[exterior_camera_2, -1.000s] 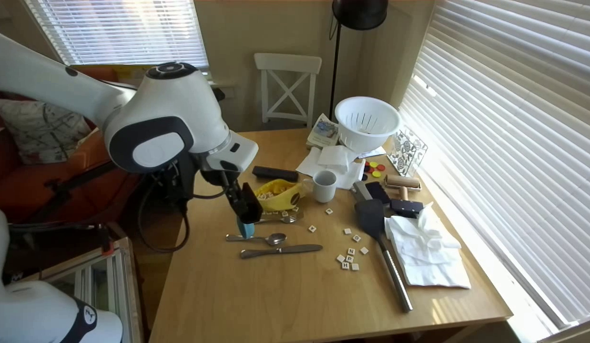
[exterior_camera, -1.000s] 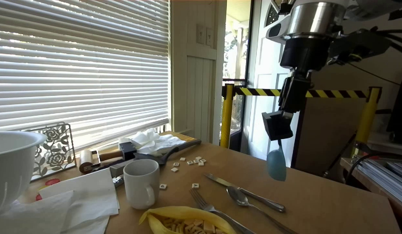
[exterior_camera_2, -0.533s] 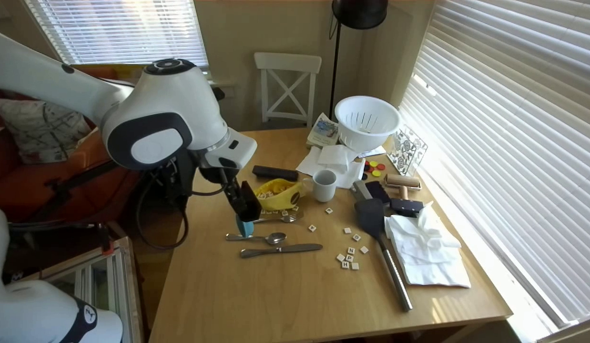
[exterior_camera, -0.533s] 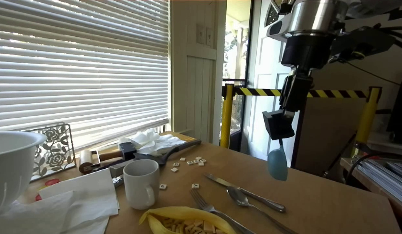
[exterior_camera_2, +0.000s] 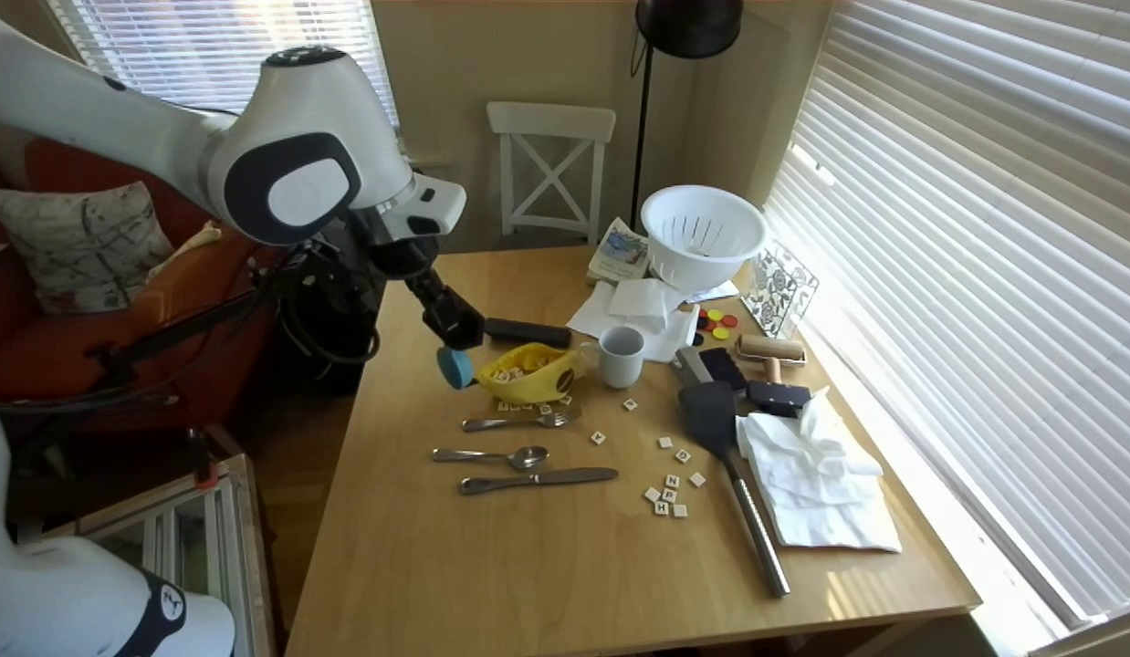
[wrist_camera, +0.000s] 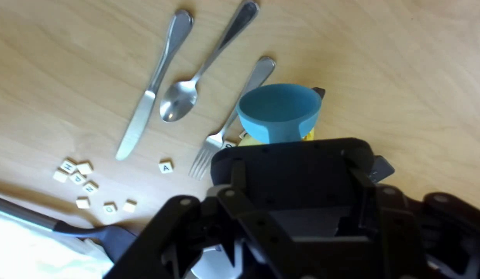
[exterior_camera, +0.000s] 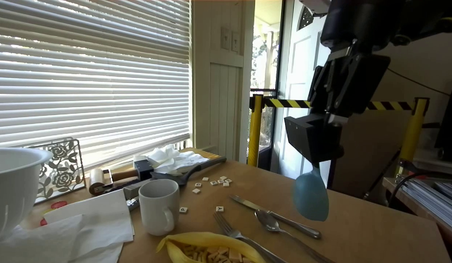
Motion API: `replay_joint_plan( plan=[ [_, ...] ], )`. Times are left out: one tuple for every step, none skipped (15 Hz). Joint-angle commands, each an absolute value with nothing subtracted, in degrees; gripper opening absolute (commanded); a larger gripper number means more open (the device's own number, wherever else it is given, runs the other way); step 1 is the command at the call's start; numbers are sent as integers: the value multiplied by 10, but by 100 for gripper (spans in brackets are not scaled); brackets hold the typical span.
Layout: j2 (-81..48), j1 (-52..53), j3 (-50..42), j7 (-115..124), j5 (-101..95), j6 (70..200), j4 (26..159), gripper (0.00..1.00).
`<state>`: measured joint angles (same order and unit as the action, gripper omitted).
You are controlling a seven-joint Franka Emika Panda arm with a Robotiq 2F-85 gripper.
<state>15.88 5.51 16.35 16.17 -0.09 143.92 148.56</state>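
My gripper point(exterior_camera: 330, 109) is shut on a black block point(exterior_camera: 311, 140) from which a light-blue scoop point(exterior_camera: 311, 195) points down. In the wrist view the block point(wrist_camera: 294, 174) spans the space between the fingers and the scoop point(wrist_camera: 279, 104) sticks out beyond it. The scoop hangs above the table. In an exterior view the scoop point(exterior_camera_2: 455, 367) shows beside the left end of a yellow banana-shaped pouch point(exterior_camera_2: 533, 392) holding letter tiles. The wrist view shows a fork point(wrist_camera: 214, 143), a spoon point(wrist_camera: 180, 99) and a knife point(wrist_camera: 147, 100) below; the block hides most of the pouch.
A white mug point(exterior_camera_2: 620, 360) stands right of the pouch, and a black oblong case point(exterior_camera_2: 528, 332) lies behind it. Loose letter tiles point(exterior_camera_2: 670, 495), a black spatula point(exterior_camera_2: 711, 415), white cloths point(exterior_camera_2: 821, 484), a wooden roller point(exterior_camera_2: 770, 349) and a white colander point(exterior_camera_2: 684, 265) are on the table.
The arm has moved from above the spoon and fork toward the pouch's side of the table. The gripper and scoop look larger in an exterior view. The block and scoop stay held.
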Motion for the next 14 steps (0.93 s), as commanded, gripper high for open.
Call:
replay_joint_plan(
  plan=[
    [80,52,172,175,-66,1459,1417,35],
    [64,54,169,168,-76,1464,1403,35],
    [48,54,166,166,-94,1473,1388,35],
    [31,58,160,155,-98,1481,1374,35],
    [12,63,154,140,-99,1486,1358,35],
    [-6,69,149,122,-93,1490,1343,35],
    [-25,72,147,113,-93,1492,1328,35],
    [-42,74,143,105,-98,1495,1315,35],
    [-58,77,139,98,-100,1498,1303,35],
    [-71,79,132,100,-116,1502,1293,35],
    [-83,82,127,92,-117,1505,1283,35],
    [-95,85,121,90,-121,1510,1274,35],
    [-108,88,116,83,-120,1515,1265,35],
    [-120,91,110,81,-124,1522,1258,35]
  ],
)
